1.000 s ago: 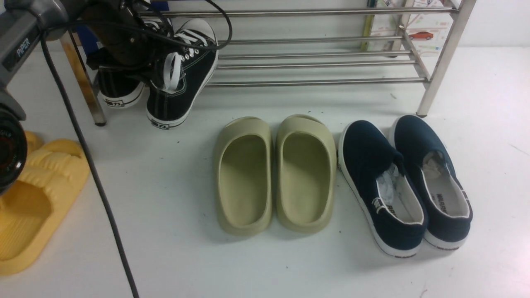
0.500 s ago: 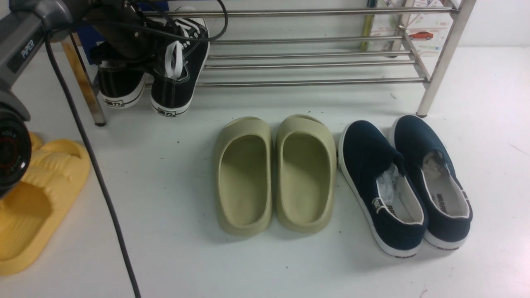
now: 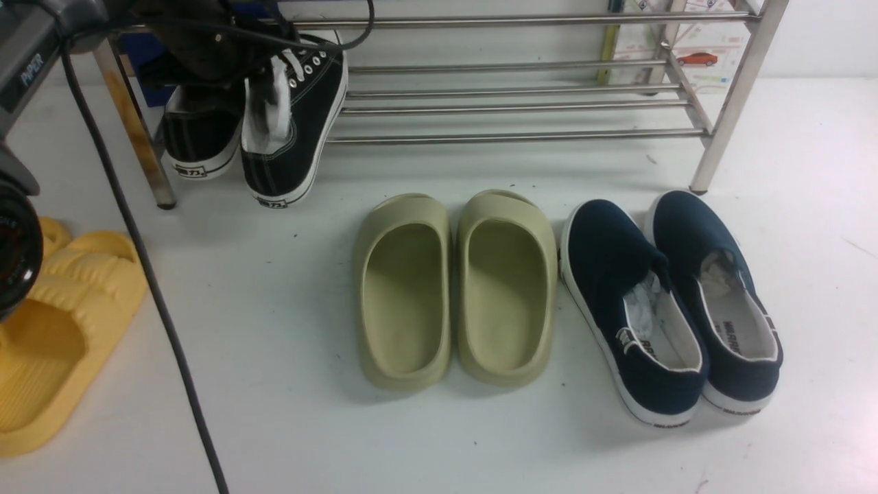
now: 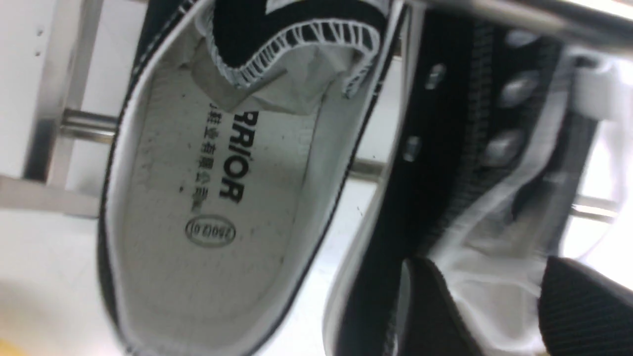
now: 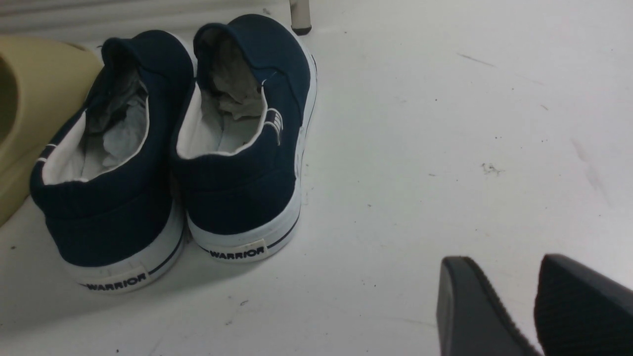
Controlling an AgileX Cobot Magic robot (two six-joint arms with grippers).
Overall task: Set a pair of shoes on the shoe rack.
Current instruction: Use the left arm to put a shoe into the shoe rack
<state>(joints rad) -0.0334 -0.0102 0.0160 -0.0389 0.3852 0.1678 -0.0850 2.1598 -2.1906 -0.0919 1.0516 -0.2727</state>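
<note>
Two black sneakers with white laces sit at the left end of the shoe rack, heels toward me. The left sneaker rests on the lower bars; its insole fills the left wrist view. The right sneaker lies beside it, its heel hanging over the front bar. My left gripper reaches in from above, part open at that sneaker's white lining at the opening, its eyelets just beyond. My right gripper is open and empty over bare table; it is out of the front view.
Olive-green slides stand mid-table, navy slip-ons to their right, also in the right wrist view. Yellow slides lie at the left edge. A black cable trails down the left side. The rack's right leg stands at the back right.
My left gripper shifted the right sneaker slightly on the rack, next to the other one. Its heel then dropped a little and its opening turned toward me.
</note>
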